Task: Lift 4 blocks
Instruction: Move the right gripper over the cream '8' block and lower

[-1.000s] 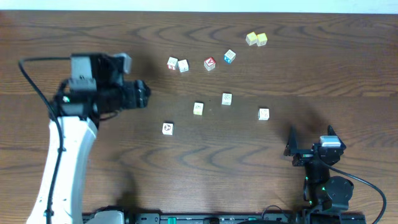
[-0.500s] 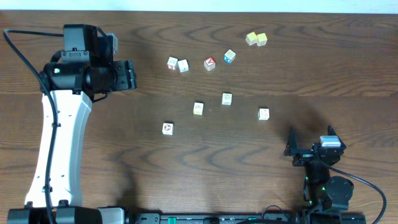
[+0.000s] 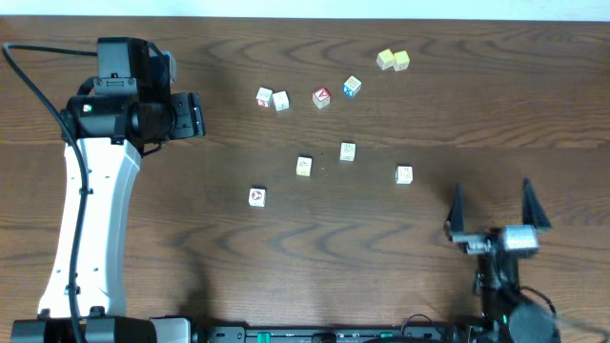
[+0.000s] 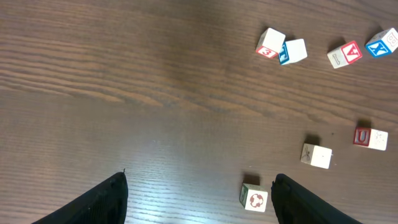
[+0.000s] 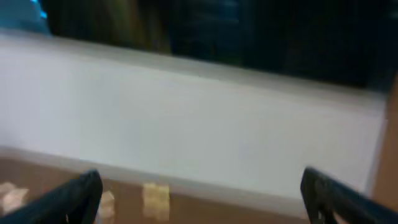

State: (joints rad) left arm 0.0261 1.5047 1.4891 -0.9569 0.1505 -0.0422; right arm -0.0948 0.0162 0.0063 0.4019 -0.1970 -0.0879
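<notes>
Overhead view, dark wood surface (image 3: 448, 114).

Four cream blocks, all resting on the surface, none touching another:
- ring block (image 3: 256, 196), with a reddish-brown ring on top, is nearest and furthest left of the four.
- second block (image 3: 304, 166) lies up and to the right of it.
- third block (image 3: 348, 151) is a little farther and further right.
- fourth block (image 3: 404, 174) is furthest right.

The far row holds two pale cubes (image 3: 273, 98) side by side, a red-faced cube (image 3: 321, 97), a blue-faced cube (image 3: 352, 87), and two yellow cubes (image 3: 393, 60) that touch each other.

The left fingers (image 3: 195, 114) are spread apart and hold nothing. They sit at far left, well apart from every block. In the left wrist view, bare wood lies between the two dark tips. The ring block (image 4: 254, 198) sits just inside the right-hand tip. The second block (image 4: 317, 156) and third block (image 4: 371, 138) lie beyond it to the right.

The right fingers (image 3: 456, 208) are spread wide and hold nothing. They are at near right, nearer than the fourth block and apart from it. The right wrist view is blurred. It shows the two tips at the lower corners and a pale wall.
</notes>
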